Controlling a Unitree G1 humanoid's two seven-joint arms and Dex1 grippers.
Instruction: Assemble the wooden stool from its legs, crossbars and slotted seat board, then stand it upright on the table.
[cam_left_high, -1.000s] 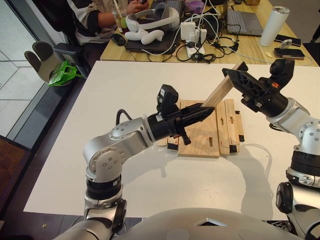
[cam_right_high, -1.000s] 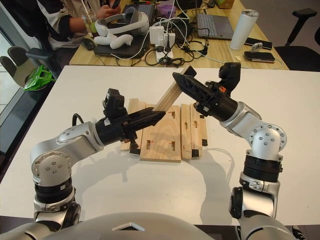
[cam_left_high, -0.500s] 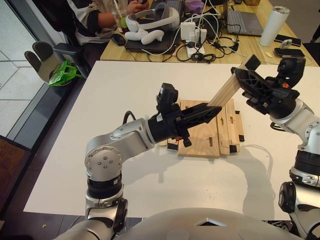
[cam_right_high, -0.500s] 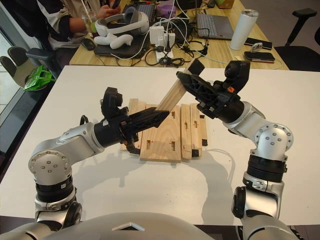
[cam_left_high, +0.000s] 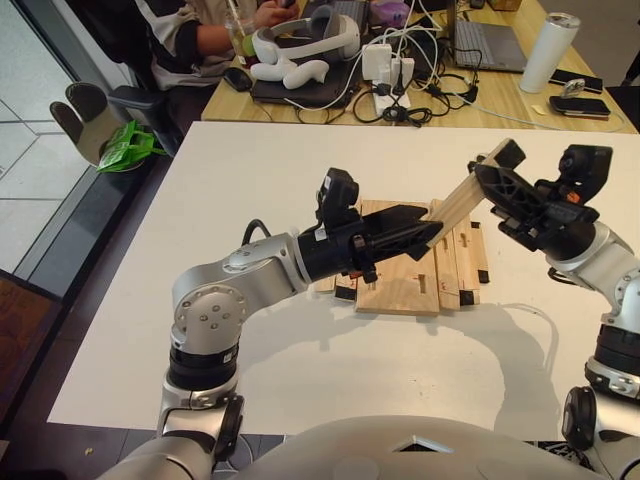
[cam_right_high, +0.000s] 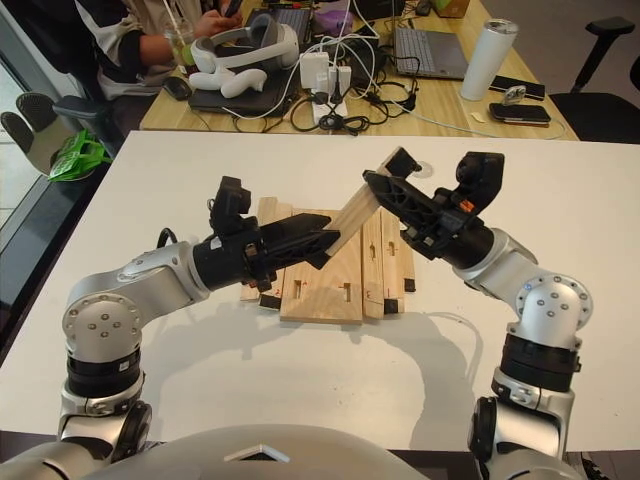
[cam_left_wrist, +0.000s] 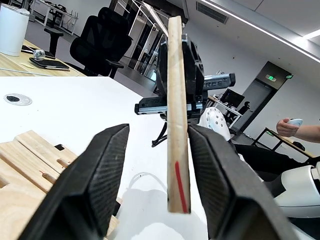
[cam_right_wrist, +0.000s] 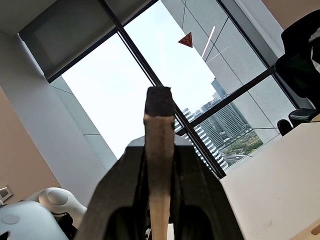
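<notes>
My right gripper (cam_left_high: 488, 181) is shut on a wooden leg (cam_left_high: 458, 200), holding it slanted above the table with its dark-capped end up. The leg's lower end lies between the fingers of my left gripper (cam_left_high: 424, 232), which stands open around it. In the left wrist view the leg (cam_left_wrist: 176, 125) stands close against one finger (cam_left_wrist: 212, 185), with a gap to the other. In the right wrist view the leg (cam_right_wrist: 159, 180) sits gripped. The slotted seat board (cam_left_high: 395, 285) lies flat below both grippers, with further legs and crossbars (cam_left_high: 462, 262) lying alongside it.
The white table (cam_left_high: 250, 190) has free room to the left, the front and the far right. Behind its back edge stands a wooden desk (cam_left_high: 500, 105) with a headset, cables, a laptop and a white tumbler (cam_left_high: 548, 50).
My right gripper has carried the leg to the right. My left gripper has followed and opened, so its fingers now flank the leg's lower end.
</notes>
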